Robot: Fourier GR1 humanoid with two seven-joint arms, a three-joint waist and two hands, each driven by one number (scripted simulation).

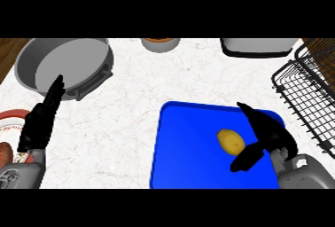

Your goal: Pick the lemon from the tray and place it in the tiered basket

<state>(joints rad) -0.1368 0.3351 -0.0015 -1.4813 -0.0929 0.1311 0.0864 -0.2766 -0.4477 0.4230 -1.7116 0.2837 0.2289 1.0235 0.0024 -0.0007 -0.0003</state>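
Lemon [230,141] lying on the blue tray [186,150], lower centre-right of the frame. Right hand [268,133] just right of it, released, fingers spread above the tray and thumb below the fruit (contact cannot be told). Wire basket [307,97] at the right edge. Left hand [40,119] at the left edge, fingers straight, resting. Grey pot [62,64] at upper left; a plate [13,122] at far left.

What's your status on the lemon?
Right hand open beside lemon, not gripping. Lemon on blue tray. Left hand open, resting. Basket path unobstructed.
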